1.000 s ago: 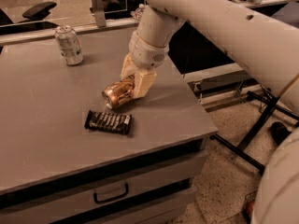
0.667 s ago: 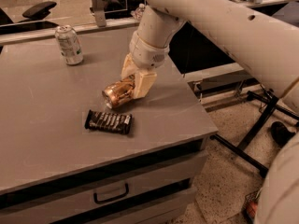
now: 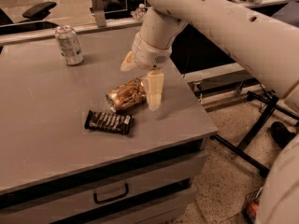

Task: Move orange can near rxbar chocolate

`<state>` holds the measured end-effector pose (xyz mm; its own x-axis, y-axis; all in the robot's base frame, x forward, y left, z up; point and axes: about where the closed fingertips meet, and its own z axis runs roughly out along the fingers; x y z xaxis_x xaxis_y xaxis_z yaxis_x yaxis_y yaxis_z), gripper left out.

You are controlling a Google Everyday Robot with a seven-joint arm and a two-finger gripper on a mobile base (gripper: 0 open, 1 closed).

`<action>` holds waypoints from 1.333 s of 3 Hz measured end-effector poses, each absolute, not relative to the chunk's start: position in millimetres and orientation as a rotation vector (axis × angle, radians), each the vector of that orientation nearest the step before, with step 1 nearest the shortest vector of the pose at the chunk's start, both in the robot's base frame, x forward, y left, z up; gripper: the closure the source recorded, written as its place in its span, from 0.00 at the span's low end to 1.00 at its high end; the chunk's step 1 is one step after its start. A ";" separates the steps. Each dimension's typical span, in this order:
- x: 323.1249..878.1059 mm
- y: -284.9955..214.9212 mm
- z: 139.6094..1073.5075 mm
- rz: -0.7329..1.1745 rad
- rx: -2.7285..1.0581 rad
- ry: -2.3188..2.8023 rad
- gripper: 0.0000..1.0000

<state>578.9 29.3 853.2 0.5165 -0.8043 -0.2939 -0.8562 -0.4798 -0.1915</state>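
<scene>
The cream-white gripper (image 3: 141,78), its pale fingers spread, hangs over the flat grey table (image 3: 42,97); just below and left of it, the orange can (image 3: 125,95) is shiny copper-gold with pale patches; further down-left, the rxbar chocolate (image 3: 109,122) is dark brown-black with white lettering; far up-left of the gripper, a white-and-green can (image 3: 69,45) has a silver top; lower down, a black drawer handle (image 3: 111,194); to the lower right, a speckled beige floor (image 3: 224,185).

Spread pincer (image 3: 138,88) hangs over toppled orange can (image 3: 124,96).
</scene>
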 end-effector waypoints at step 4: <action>591.7 -72.2 900.1 0.064 -2.039 1.689 0.00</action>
<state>591.7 -72.2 900.1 0.2339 -0.9121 -0.3367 -0.9348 -0.1158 -0.3357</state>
